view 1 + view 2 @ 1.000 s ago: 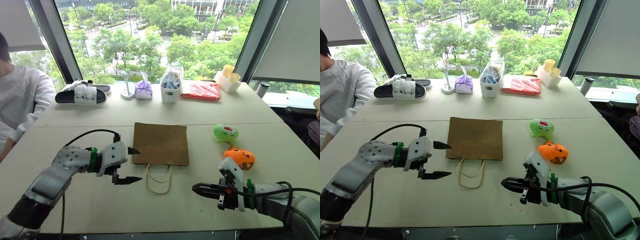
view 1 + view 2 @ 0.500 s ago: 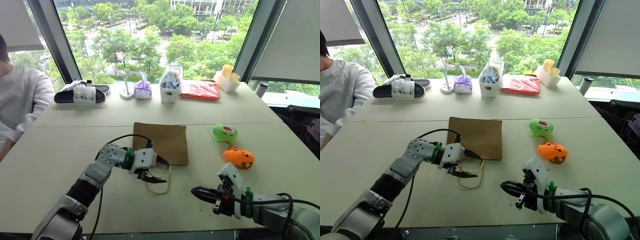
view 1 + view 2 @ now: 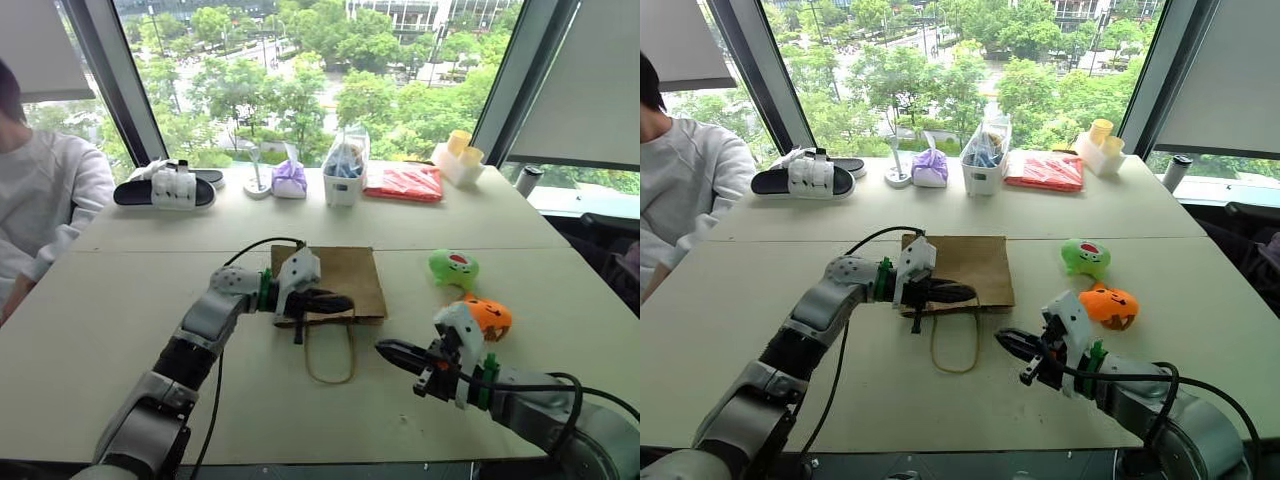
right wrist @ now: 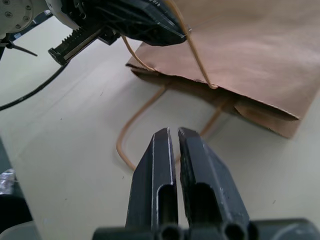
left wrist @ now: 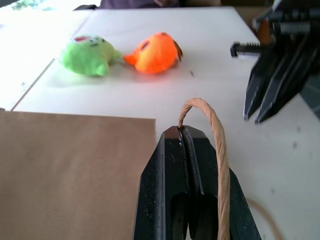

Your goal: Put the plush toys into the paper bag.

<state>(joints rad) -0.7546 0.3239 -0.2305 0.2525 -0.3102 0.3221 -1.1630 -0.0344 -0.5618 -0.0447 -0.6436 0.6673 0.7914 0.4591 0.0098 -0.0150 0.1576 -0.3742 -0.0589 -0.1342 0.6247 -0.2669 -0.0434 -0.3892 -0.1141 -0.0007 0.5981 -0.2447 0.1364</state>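
Pinching one twisted tan cord handle (image 5: 212,130), the left gripper (image 5: 181,134) works at the flat brown paper bag (image 3: 345,275) mid-table. Right gripper (image 4: 175,137) hovers pressed together, empty. Green plush toy (image 3: 452,267) and orange plush toy (image 3: 487,313) lie beside the bag, unpacked.

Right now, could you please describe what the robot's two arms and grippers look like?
Both arms are silver-grey metal with dark joint sections, a bright green ring at each wrist and a loose black cable looping along the forearm. The wrist housings are white. The left gripper and the right gripper each have two black, tapering fingers, hollowed with slots near the base.
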